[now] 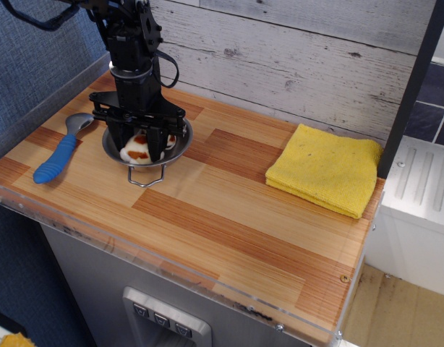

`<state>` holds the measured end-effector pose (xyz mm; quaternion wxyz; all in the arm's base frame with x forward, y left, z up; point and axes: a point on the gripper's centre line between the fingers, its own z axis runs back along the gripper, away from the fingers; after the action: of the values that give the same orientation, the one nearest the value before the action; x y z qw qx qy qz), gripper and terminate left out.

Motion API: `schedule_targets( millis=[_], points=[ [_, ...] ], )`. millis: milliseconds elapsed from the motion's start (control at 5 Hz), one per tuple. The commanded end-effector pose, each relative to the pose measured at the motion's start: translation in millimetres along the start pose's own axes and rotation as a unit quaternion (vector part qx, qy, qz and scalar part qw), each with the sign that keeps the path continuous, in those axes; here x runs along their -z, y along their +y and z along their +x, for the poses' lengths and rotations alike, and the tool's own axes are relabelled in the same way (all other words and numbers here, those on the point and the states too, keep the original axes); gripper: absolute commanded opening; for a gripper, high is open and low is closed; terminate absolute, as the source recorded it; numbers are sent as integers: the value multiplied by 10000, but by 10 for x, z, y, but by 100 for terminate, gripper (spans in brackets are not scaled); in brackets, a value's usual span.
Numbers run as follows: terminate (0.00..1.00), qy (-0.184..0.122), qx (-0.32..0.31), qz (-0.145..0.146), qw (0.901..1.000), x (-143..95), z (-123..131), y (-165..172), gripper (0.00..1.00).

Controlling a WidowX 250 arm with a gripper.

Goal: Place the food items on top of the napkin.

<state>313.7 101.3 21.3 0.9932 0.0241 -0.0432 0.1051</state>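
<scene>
My gripper (pixel 138 147) is down in the steel bowl (pixel 180 144), fingers clamped around the food items (pixel 137 150). Blue-handled spoon (pixel 58 154) sits just left of the bowl, and the yellow napkin (pixel 325 168) is well off to the right.

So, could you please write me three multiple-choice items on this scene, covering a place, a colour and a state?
1. Where is the food cluster?
A. in the steel bowl
B. on the napkin
C. on the spoon

2. What colour is the napkin?
A. blue
B. yellow
C. white

3. How does the gripper stand?
A. raised over the napkin
B. resting on the spoon
C. lowered into the bowl, jaws either side of the food

Key: 1 A, the cluster sits inside the bowl's rim; 2 B, the folded cloth is bright yellow; 3 C, the jaws reach down around the cluster.
</scene>
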Motion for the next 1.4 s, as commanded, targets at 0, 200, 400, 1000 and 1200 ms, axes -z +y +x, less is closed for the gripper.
schedule_targets(
  millis=[0, 200, 400, 1000, 1200],
  points=[
    [0, -1074, -246, 97, 9939, -824, 155, 45, 0],
    [0, -1544, -183, 75, 9878, -1129, 230, -61, 0],
    [0, -1752, 207, 9, 9843, -1272, 283, -347, 0],
    [0, -1671, 1477, -431, 9739, -1141, 174, -1360, 0],
    [0, -1525, 1821, -474, 9702, -973, 135, -1605, 0]
  ],
)
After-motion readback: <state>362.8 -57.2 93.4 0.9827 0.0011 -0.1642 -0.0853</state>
